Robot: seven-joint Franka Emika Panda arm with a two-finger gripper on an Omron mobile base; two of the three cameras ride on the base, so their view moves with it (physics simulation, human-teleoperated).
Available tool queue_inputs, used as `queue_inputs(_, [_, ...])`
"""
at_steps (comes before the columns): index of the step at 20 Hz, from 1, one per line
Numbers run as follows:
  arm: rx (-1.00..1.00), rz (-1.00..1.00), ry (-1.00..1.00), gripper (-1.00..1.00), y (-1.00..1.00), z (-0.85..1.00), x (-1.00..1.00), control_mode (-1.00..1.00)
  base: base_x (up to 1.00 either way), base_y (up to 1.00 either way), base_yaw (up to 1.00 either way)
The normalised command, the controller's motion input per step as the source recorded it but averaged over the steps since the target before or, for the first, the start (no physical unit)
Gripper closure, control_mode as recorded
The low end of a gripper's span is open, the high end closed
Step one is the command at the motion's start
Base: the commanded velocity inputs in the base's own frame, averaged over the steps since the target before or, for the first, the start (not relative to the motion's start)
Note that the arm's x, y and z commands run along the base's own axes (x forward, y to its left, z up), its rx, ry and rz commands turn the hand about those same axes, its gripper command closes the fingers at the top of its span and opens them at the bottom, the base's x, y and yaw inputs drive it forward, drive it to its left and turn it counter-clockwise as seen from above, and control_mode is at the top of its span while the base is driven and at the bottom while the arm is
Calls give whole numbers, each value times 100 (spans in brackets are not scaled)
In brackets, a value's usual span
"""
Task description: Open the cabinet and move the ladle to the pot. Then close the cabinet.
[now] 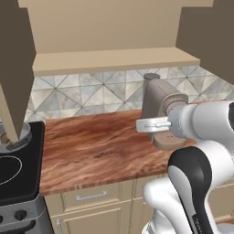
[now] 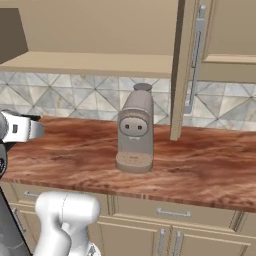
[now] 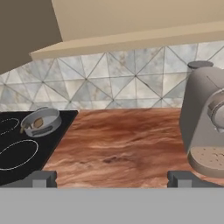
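Note:
The cabinet [image 1: 109, 27] stands open and its shelf looks bare. Its left door [image 1: 13, 68] swings out over the stove, and its right door [image 2: 182, 70] shows edge-on with its silver bar handle [image 2: 197, 50]. The grey pot [image 3: 41, 121] sits on the stove's back corner, and the small brown ladle [image 3: 37, 123] lies inside it. In the left base view the open left door partly hides the pot [image 1: 19, 137]. My gripper [image 3: 111, 179] hangs open and empty above the counter, left of the coffee machine, facing the tiled backsplash. It also appears as the gripper [image 1: 141, 124] and the gripper [image 2: 35, 129] in the base views.
A tall grey coffee machine [image 2: 135, 132] stands on the wooden counter [image 1: 100, 151] close to my hand's right. The black stove [image 1: 18, 169] lies at the counter's left end. Drawers and low cabinets [image 2: 170, 215] run below, with a tiled backsplash [image 3: 127, 87] behind.

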Motion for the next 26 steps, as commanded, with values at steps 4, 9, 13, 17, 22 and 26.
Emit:
queue_inputs(4, [0, 0, 0, -100, 0, 0, 0, 100, 11, 1, -13])
queue_inputs(9, [0, 0, 0, -100, 0, 0, 0, 100, 5, 33, -12])
queue_inputs(13, [0, 0, 0, -100, 0, 0, 0, 100, 0, 24, -3])
queue_inputs(17, [0, 0, 0, -100, 0, 0, 0, 100, 0, 1, 0])
queue_inputs(22, [0, 0, 0, -100, 0, 0, 0, 100, 13, 17, 0])
queue_inputs(26, [0, 0, 0, -100, 0, 0, 0, 100, 14, 0, 3])
